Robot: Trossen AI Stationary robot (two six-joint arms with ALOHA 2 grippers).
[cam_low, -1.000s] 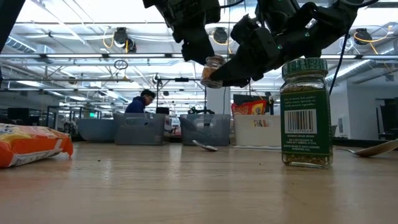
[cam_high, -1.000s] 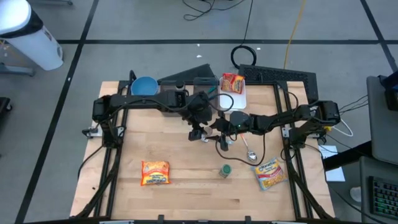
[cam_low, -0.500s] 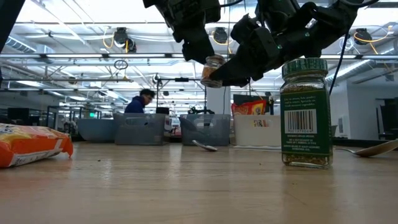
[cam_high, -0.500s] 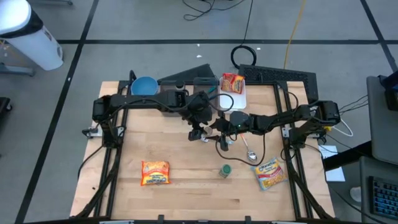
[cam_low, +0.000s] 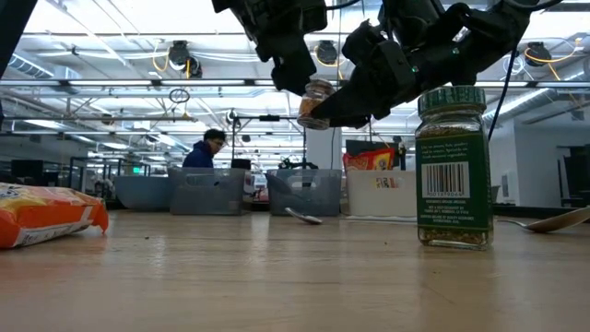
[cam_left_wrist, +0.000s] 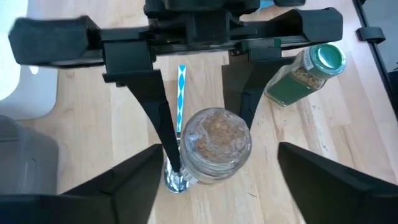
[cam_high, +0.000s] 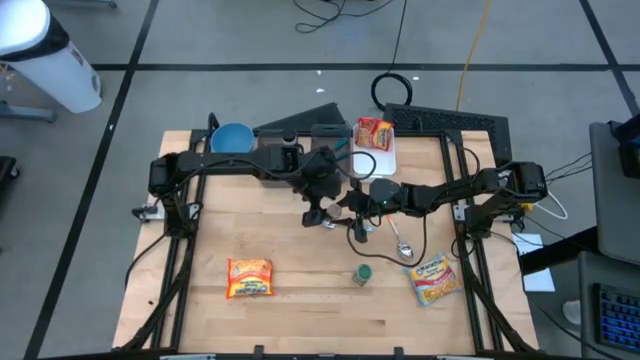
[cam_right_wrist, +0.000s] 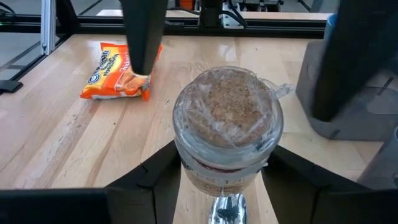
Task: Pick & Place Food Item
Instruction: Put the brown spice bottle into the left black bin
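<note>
Two pincers crowd one small jar (cam_right_wrist: pixel 227 127) held above mid-bench: my right pincer (cam_right_wrist: pixel 227 180) grips it, my left pincer (cam_left_wrist: pixel 211 171) gapes around it. A knock could drop it.

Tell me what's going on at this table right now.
Both arms meet above the middle of the wooden table around a small glass jar of brown powder, which is up in the air. The right hand is clamped on the jar. The left hand is open, its fingers clear of it. It looks like a handover. A green-capped spice jar stands untouched nearby.
</note>
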